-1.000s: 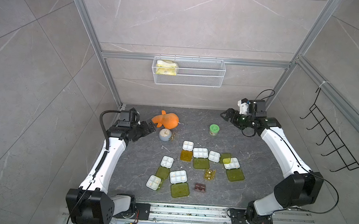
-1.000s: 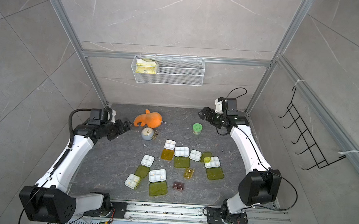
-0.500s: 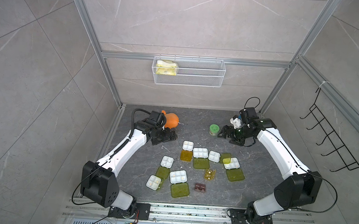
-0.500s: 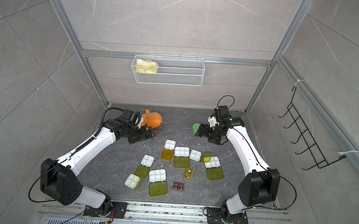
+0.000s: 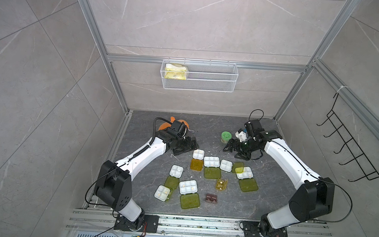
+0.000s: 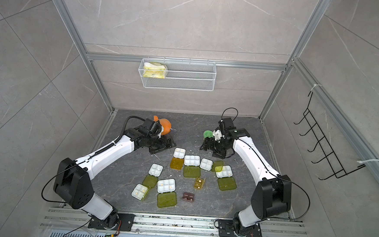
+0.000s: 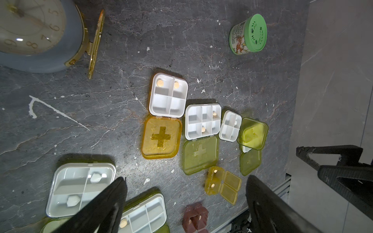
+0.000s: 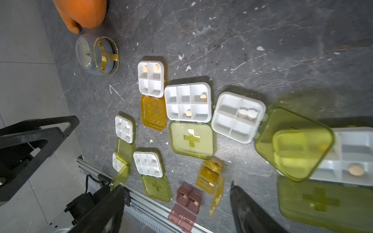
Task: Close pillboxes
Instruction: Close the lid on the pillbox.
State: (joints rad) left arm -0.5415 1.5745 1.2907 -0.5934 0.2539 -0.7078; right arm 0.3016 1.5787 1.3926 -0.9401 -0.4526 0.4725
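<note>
Arms have swung in from the back corners: left end effector [image 7: 185,177] and right end effector [image 8: 176,184] hover wide open, empty, over pillboxes [image 5: 211,162] clustered lower centre on tabletop [image 5: 206,129]. Lids all open; closing looks ready to begin.

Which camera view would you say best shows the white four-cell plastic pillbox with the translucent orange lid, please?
The left wrist view: the white four-cell pillbox with the orange lid lies open and unobstructed, with its cross-marked lid and two pills clear. The right wrist view shows the pillbox smaller and slanted. In both top views it is tiny.
</note>
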